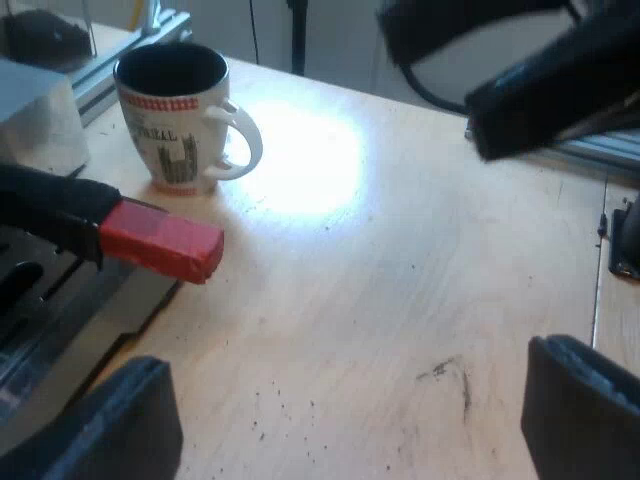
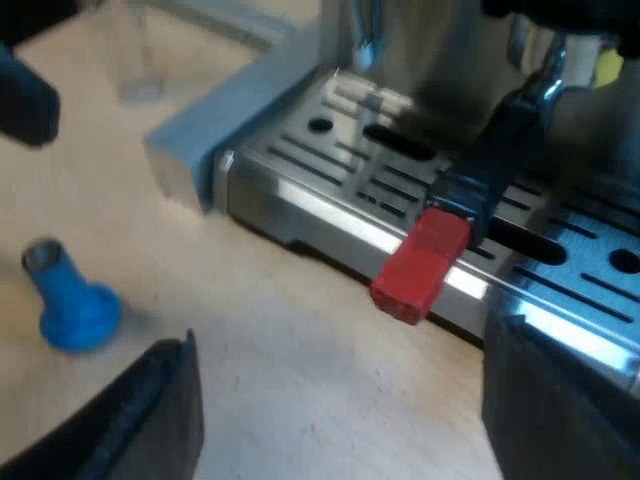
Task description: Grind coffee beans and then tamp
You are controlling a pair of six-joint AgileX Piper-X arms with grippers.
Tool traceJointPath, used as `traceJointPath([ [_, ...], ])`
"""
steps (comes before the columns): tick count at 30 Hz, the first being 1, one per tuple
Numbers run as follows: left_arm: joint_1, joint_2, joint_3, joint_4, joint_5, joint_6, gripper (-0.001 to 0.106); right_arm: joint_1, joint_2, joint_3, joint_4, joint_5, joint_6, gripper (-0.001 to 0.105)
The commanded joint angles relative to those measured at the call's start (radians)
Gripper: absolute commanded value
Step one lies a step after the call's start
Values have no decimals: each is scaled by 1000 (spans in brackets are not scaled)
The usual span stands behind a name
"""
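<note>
The left hand [image 1: 345, 420] hangs released over the worktop [image 1: 400, 300] near the mug [image 1: 180, 115]. The right hand [image 2: 345, 410], released, faces the red-ended portafilter handle [image 2: 470, 195], with the blue tamper [image 2: 70, 300] nearby.

The only lettering stands on the mug [image 1: 176, 140]. A short line of dark capital letters runs across its white wall, below a red-and-white checked band under the rim and above a dark drawing of a towered building. The letters cannot be made out as a word. Nothing else carries a readable text, brand, number or sign.
</note>
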Motion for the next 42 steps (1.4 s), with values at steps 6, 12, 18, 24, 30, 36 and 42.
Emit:
traceJointPath([
  [6,-4,1,0,-11,10,-1,72,132,99,94,-213,215,182,51],
  [12,-4,1,64,-11,10,-1,72,141,275,98,-354,246,247,33],
  [18,-4,1,84,-11,10,-3,72,141,377,98,-428,379,305,14],
  [24,-4,1,84,-11,10,-3,72,141,472,98,-473,427,341,12],
  [30,-4,1,84,-11,10,-3,72,141,535,98,-531,512,341,12],
  [36,-4,1,84,-11,10,-3,72,141,607,98,-590,536,341,12],
  [42,-4,1,84,-11,36,-3,72,123,642,98,-638,572,341,12],
])
